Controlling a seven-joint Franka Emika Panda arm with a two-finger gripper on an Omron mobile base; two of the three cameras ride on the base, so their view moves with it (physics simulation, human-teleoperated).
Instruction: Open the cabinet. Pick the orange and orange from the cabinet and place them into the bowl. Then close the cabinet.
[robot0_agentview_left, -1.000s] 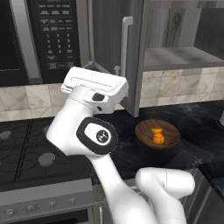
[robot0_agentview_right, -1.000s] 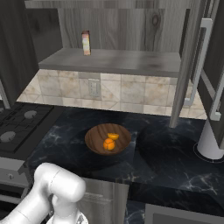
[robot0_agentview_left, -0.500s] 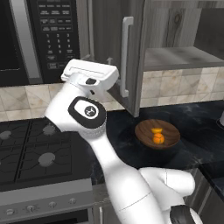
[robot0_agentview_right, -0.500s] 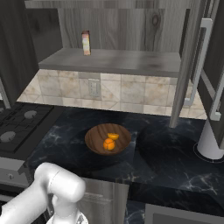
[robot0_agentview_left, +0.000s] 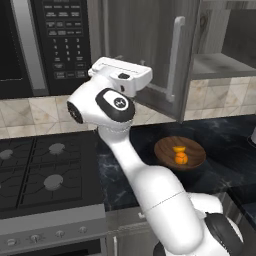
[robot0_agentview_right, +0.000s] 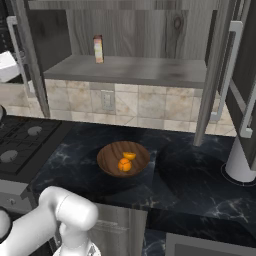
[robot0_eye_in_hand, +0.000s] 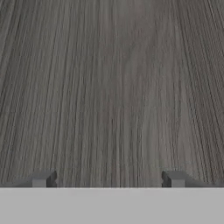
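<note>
Dark marble counter (robot0_agentview_right: 190, 175) runs beneath a tiled back wall, with a black stove (robot0_agentview_left: 40, 175) at its left end and a black microwave (robot0_agentview_left: 45, 45) mounted above the stove. Grey wood-grain cabinet (robot0_agentview_right: 135, 70) hangs over the counter with both doors swung open; the left door (robot0_agentview_left: 145, 50) shows its long silver bar handle (robot0_agentview_left: 175, 57) in the left base view, and the right door (robot0_agentview_right: 240, 75) stands open at the right edge of the right base view. On the cabinet shelf stands a small upright box (robot0_agentview_right: 98, 49), toward the left of the shelf. Wooden bowl (robot0_agentview_right: 123, 159) rests on the counter below the shelf, and both oranges lie inside it: one orange (robot0_agentview_right: 124, 165) near the middle, the second orange (robot0_agentview_right: 129, 156) just behind it, the two touching or nearly so. White arm rises from the base and bends toward the left door, its hand close against the door's face. Gripper (robot0_eye_in_hand: 109, 179), seen from the hand view, points straight at the grey wood grain of that door, its two fingertips (robot0_eye_in_hand: 43, 179) spread wide apart with nothing between them; whether they touch the door cannot be told.
</note>
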